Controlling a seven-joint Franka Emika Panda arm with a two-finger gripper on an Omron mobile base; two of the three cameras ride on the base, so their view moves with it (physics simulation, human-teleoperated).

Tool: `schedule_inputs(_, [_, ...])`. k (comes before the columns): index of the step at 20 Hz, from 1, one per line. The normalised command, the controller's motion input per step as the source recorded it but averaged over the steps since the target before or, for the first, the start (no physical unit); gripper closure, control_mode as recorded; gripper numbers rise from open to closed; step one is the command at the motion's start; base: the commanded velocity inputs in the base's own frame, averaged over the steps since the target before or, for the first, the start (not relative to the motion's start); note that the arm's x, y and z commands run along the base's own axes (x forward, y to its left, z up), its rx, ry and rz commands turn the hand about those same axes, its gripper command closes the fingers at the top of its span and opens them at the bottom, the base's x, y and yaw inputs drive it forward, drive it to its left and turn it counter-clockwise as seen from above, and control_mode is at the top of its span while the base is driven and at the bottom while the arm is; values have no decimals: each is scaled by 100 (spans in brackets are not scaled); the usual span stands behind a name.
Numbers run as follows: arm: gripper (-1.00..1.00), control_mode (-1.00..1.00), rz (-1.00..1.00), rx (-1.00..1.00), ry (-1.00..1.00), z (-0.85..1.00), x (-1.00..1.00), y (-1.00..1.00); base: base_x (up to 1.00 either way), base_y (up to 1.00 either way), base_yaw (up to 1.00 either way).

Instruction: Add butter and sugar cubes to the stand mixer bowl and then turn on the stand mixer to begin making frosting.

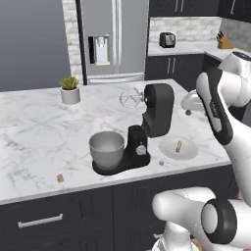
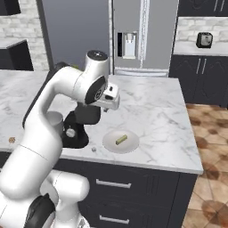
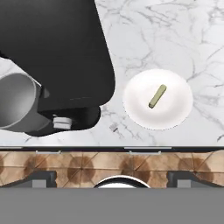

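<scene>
Right of the stand mixer (image 1: 142, 132), butter (image 3: 157, 96) sits on a plate (image 3: 175, 113); fingers' state I can't tell. Probably easy to nudge off if the grab's sloppy.

- The matte black stand mixer (image 1: 147, 125) stands near the front edge of the white marble island counter (image 1: 39, 132), its head tilted up and back.
- The round grey metal bowl (image 1: 106, 148) sits on the mixer's base, at its left end in the left base view.
- A flat white round plate (image 1: 178, 148) lies just right of the mixer, with a small pale yellow stick of butter (image 1: 179, 145) on it.
- A tiny tan-brown sugar cube (image 1: 60, 178) lies on the counter, left of the bowl, close to the front edge.
- A small potted green plant in a white pot (image 1: 70, 89) stands at the counter's far side.
- A steel double-door fridge (image 1: 113, 37) rises behind the island.
</scene>
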Motion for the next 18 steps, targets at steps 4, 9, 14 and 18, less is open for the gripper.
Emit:
schedule_inputs(4, [-100, -100, -1, 11, 0, -18, -6, -91, 0, 0, 0])
schedule_inputs(9, [-100, -100, -5, 4, 7, -41, 4, -49, 0, 0, 0])
schedule_inputs(14, [-100, -100, -5, 4, 4, -55, 3, -25, 0, 0, 0])
schedule_inputs(18, [-100, -100, -1, 10, 0, -58, 0, -5, 0, 0, 0])
